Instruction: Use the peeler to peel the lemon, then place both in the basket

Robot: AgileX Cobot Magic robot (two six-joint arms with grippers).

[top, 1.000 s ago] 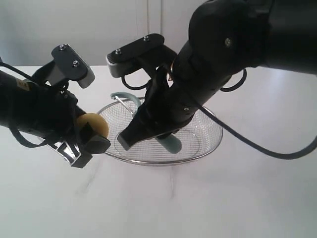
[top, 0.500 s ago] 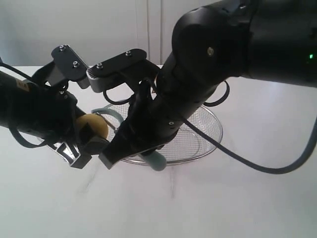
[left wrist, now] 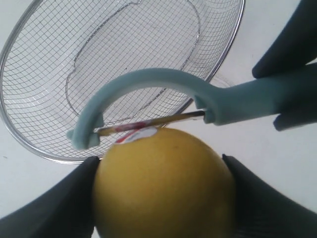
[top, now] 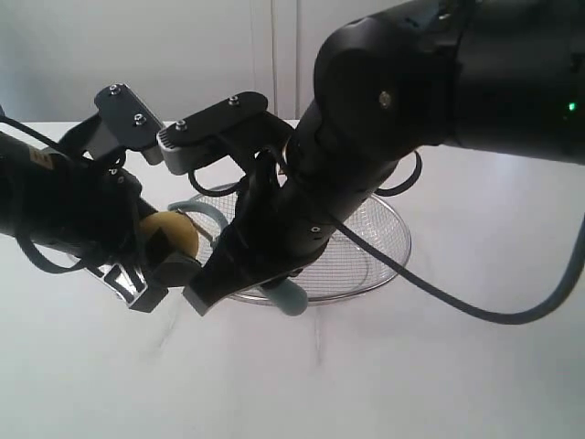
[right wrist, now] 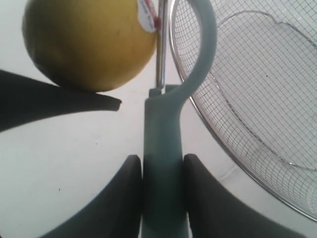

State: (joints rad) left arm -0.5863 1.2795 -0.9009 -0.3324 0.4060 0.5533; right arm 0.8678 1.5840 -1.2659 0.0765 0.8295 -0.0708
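Clamps the lemon [left wrist: 163, 168] between the two dark fingers [left wrist: 59, 203] of the left gripper [left wrist: 159, 203], just outside the rim of the wire basket [top: 391, 258] on the white table [top: 457, 366]. Pinches the peeler [right wrist: 163, 144] by its pale teal handle in the right gripper [right wrist: 162, 171], jaws pressed tight against both sides of the handle. Rests the thin metal blade [left wrist: 153, 122] against the lemon's skin beside a small white-and-red sticker [left wrist: 136, 135], looped head close to the basket's rim.
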